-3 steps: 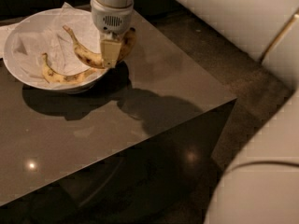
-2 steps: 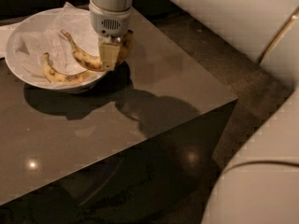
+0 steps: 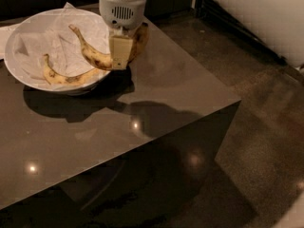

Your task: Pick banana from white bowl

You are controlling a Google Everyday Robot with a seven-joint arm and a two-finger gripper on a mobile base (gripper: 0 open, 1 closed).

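The dark, glossy surface carries everything, and the white bowl sits on its far left part. Crumpled white paper lines the bowl and sticks up past its far rim. The robot's hand comes down from above at the bowl's right rim, its pale near finger in front (the other finger is hidden behind the fruit). The hand is pinched on the banana near its middle. The banana's thin stem points up and back over the middle of the bowl, its spotted belly hangs over the bowl's right part, and its blunt end reaches out past the right rim. A second, flatter banana lies along the bowl's near wall, apart from the hand.
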